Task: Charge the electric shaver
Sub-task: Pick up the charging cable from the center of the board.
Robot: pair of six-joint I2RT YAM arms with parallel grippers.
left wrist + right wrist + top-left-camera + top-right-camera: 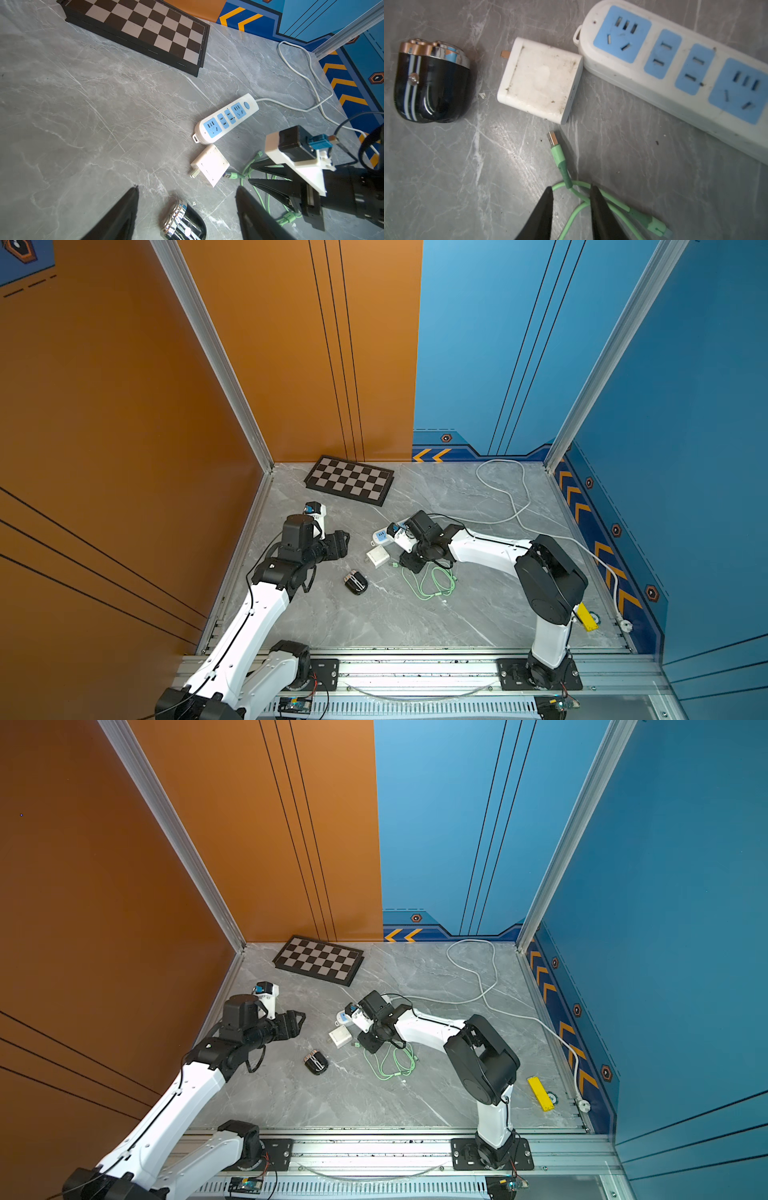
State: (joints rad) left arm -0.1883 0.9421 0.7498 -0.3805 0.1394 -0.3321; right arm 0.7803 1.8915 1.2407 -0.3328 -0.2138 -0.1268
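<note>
Right wrist: glossy black chrome-headed shaver [431, 87]; right fingers [544, 212] parted astride cable [560, 158], left fingers [120, 214] spread.

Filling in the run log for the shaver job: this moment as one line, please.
left gripper: open, empty | right gripper: closing, astride green cable | electric shaver: untouched on table | charger block: unplugged

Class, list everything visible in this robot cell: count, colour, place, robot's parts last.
electric shaver: 1, black, mid-table
charger block: 1, white, beside power strip
power strip: 1, white-blue, mid-table
cord: 1, white, trailing right
cable: 1, green, coiled below right arm
chessboard: 1, black-grey, back wall
yellow block: 1, yellow, right edge
table: 1, grey marble, underneath
left arm: 1, white-black, jaws open near shaver
right arm: 1, white-black, jaws astride cable
</note>
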